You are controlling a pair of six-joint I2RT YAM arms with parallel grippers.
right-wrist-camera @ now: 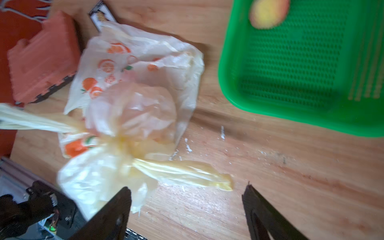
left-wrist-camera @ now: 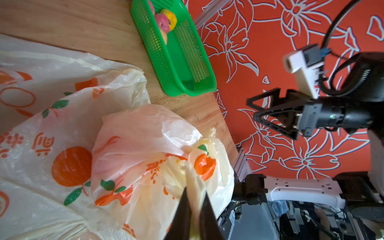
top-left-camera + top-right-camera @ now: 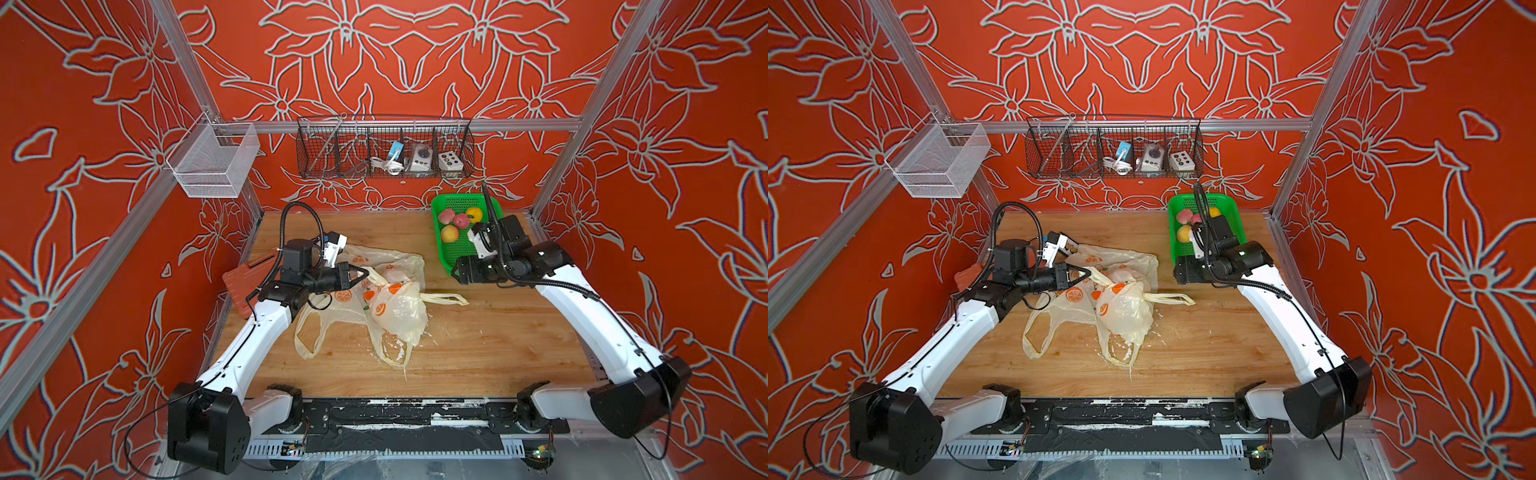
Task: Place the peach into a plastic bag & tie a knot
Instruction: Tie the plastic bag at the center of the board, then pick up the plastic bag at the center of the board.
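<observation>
The knot [image 1: 124,145] is seen tied on the plastic bag [image 3: 399,311], peach [image 2: 104,164] inside, on the counter [image 3: 498,332]. A handle loop [image 2: 193,178] is pinched by the left fingers [image 2: 181,216]; the right fingers [image 1: 259,214] are spread, empty. Unreleased, the bag could be dragged away.

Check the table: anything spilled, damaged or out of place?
White flecks litter the table beside the knotted bag, like spilled crumbs or scraped paint. A red plastic case sits askew at the left edge.
</observation>
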